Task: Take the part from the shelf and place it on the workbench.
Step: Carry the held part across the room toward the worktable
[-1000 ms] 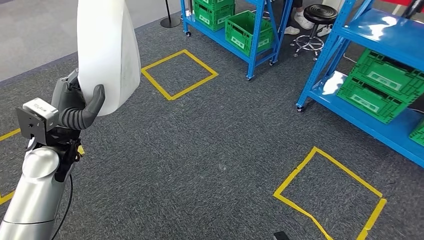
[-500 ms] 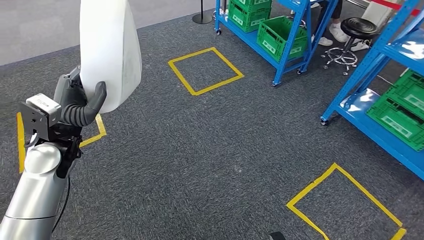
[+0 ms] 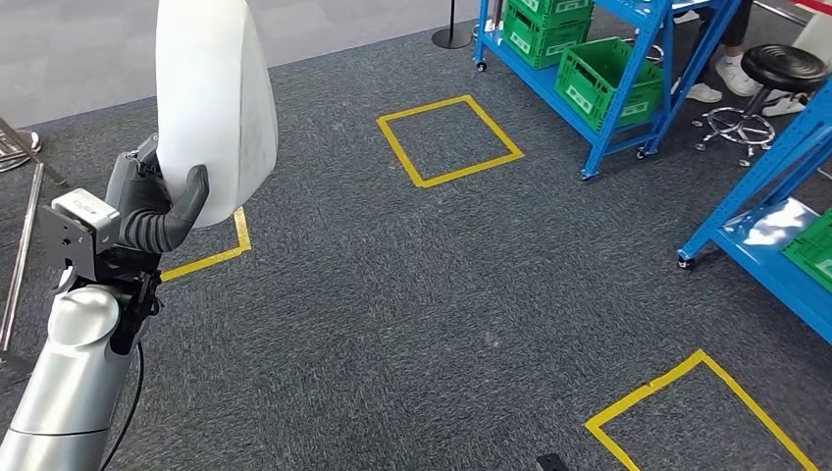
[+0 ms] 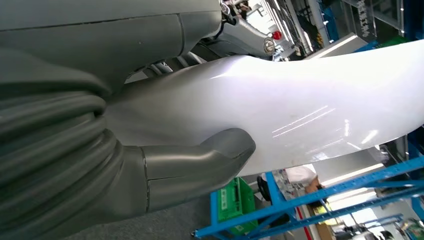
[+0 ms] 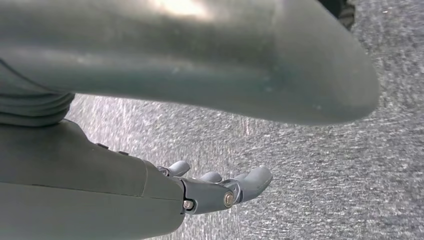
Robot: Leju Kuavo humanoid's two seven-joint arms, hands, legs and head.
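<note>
The large, smooth, glossy white curved shell part [image 3: 211, 93] is held up in the air at the left of the head view, above the dark grey carpet floor [image 3: 412, 294]. Its long axis stands close to upright: the rounded lower end sits in the left hand [image 3: 147, 216], and the upper end runs past the top edge of the picture. Its convex face turns toward the right of the scene.

The left hand grasps the part near its lower end. The thick grey thumb presses on the near face, and the darker fingers [image 3: 132, 182] wrap behind the edge. In the left wrist view the thumb lies flat against the white surface [image 4: 300, 105] of the part, with the left hand [image 4: 195, 165] touching it directly.

The right hand [image 5: 220, 190] hangs over the carpet with nothing in it; its fingers [image 5: 255, 180] are loosely extended and apart.

On the floor lie yellow tape squares [image 3: 449, 139], one ahead, one partly behind the part and one at lower right. Blue metal shelving racks [image 3: 628, 78] stand at upper right, carrying green plastic crates [image 3: 606, 83]. A black round stool [image 3: 780, 69] stands beside the racks, with a person's legs and white shoes [image 3: 726, 74] just next to it.
</note>
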